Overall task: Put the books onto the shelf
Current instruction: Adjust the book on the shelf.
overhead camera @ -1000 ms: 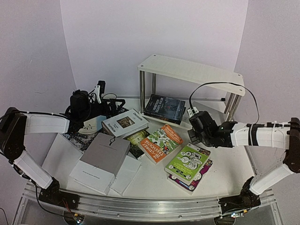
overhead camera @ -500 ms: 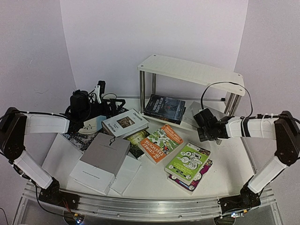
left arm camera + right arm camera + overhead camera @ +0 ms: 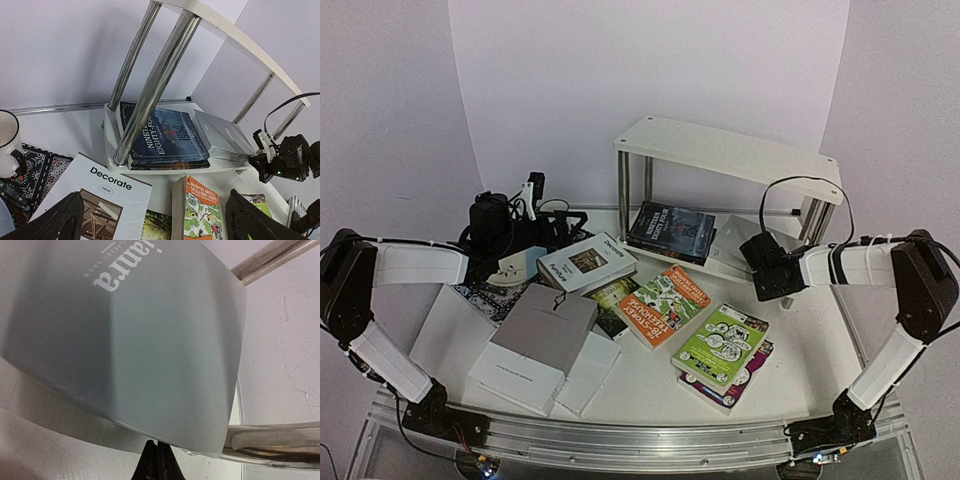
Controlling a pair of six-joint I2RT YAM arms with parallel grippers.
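The right gripper (image 3: 157,454) is clenched, its two dark fingertips pressed together with nothing between them. The tips sit right at the near edge of a flat grey book with white lettering (image 3: 125,340); whether they touch it I cannot tell. That grey book lies on the lower board of the shelf (image 3: 730,150), a small two-tier rack of white rectangular boards on shiny metal tube legs. It is at the shelf's right end, and one corner reaches past the board's edge beside a leg. On the same board, just left of the grey book, a dark blue-black book with pale title lettering (image 3: 167,135) lies flat, cover up. The left gripper (image 3: 153,200) hangs released, its fingers spread wide and holding nothing, well to the left of the shelf and facing it. The other books lie on the white table (image 3: 810,340) in front of the shelf. A white book titled "Decorate" (image 3: 588,262) is near the shelf's left legs, and an orange illustrated book (image 3: 665,300) lies just in front of the lower board. A lime green book (image 3: 720,345) rests on a magenta book (image 3: 758,360) further forward, below the shelf's right half. A large plain grey book (image 3: 545,325) sits on white ones well off to the front left. A patterned black-red placemat (image 3: 40,160) lies left of the shelf.
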